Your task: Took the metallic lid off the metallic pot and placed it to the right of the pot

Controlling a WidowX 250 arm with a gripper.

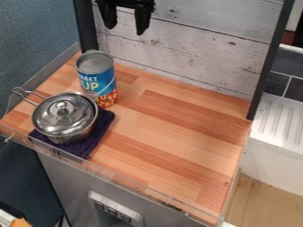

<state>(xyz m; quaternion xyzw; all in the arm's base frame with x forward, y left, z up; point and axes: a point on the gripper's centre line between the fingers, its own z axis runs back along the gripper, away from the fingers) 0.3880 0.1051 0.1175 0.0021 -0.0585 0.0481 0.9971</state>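
My gripper hangs at the upper left of the camera view, high above the wooden counter, with its two fingers spread apart and nothing between them. Below it and to the left, at the counter's left front, stands the metallic pot with its wire handle pointing to the upper left. The shiny metallic lid rests on top of the pot, its round knob facing up. A dark purple cloth lies under the pot.
Just behind the pot stands a blue and orange can, close to the lid's edge. The wooden counter stretches to the right of both. A clear low rim runs along its front, and a whitewashed plank wall rises behind.
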